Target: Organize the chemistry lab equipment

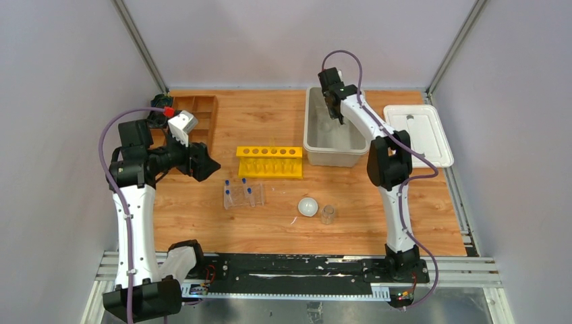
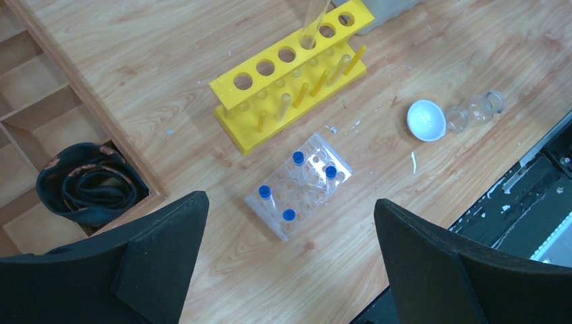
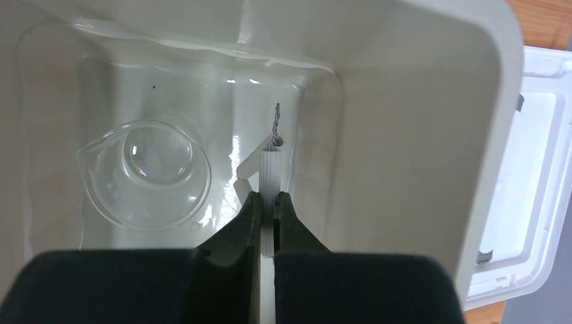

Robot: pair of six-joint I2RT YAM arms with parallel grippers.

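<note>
My right gripper (image 3: 267,198) is shut on a leg of the white triangle (image 3: 268,165), low inside the grey bin (image 3: 405,135). A clear glass beaker (image 3: 145,172) lies on the bin floor to its left. In the top view the right gripper (image 1: 332,108) hangs over that bin (image 1: 311,145). My left gripper (image 2: 290,198) is open and holds nothing, high above the clear plastic rack (image 2: 313,169) with several blue-capped tubes (image 2: 264,192). The white bowl (image 2: 425,120) and another small beaker (image 2: 475,113) sit together on the table. The left gripper (image 1: 206,165) is beside the wooden tray.
A yellow tube rack (image 1: 270,162) with one clear tube (image 2: 313,20) stands behind the plastic rack (image 1: 243,196). The brown wooden tray (image 1: 199,115) at the back left holds a black coiled item (image 2: 88,185). A white lid (image 1: 418,135) lies right of the bin.
</note>
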